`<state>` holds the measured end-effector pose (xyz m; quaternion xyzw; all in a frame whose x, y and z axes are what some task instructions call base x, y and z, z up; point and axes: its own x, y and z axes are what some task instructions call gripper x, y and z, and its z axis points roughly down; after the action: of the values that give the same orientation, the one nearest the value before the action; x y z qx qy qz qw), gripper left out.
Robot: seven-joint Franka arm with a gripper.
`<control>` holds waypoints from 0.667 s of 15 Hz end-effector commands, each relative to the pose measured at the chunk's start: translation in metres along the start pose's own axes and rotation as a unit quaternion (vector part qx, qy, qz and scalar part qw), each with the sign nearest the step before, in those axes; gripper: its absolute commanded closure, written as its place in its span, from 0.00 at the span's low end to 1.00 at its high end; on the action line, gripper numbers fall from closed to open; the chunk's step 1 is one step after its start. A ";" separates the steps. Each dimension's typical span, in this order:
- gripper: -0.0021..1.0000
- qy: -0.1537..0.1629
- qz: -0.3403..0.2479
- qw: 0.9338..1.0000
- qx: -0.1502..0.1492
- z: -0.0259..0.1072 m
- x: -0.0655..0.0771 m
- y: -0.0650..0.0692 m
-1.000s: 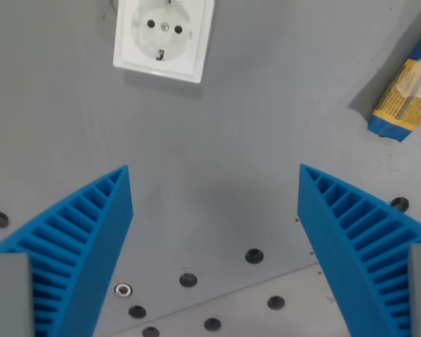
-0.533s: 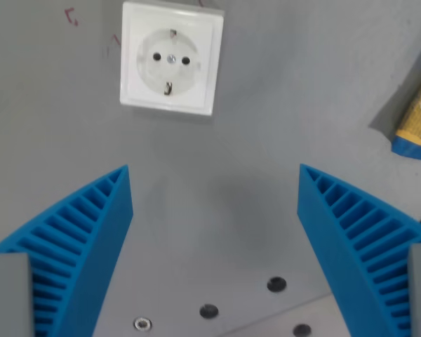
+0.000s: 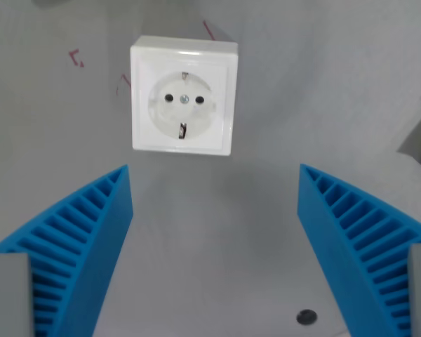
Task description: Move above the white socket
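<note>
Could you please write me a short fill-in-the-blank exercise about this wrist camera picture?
1. The socket on the grey surface is ____ in colour.
2. The gripper has ribbed fingers coloured ____.
3. The jaws stand ____, with nothing between them.
4. In the wrist view, the socket lies ____ the fingertips.

Missing words: white; blue; open; above

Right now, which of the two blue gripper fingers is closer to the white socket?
The finger on the wrist view's left. The white socket sits left of centre, its lower edge just above that fingertip; the other finger is farther off.
</note>
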<state>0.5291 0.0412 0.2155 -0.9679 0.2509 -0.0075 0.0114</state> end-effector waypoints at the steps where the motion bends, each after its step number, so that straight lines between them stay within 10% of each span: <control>1: 0.00 0.020 0.054 0.997 -0.042 0.008 0.010 -0.006; 10: 0.00 0.020 0.065 0.997 -0.048 0.028 0.021 -0.016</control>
<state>0.5455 0.0426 0.1902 -0.9596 0.2809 -0.0107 0.0144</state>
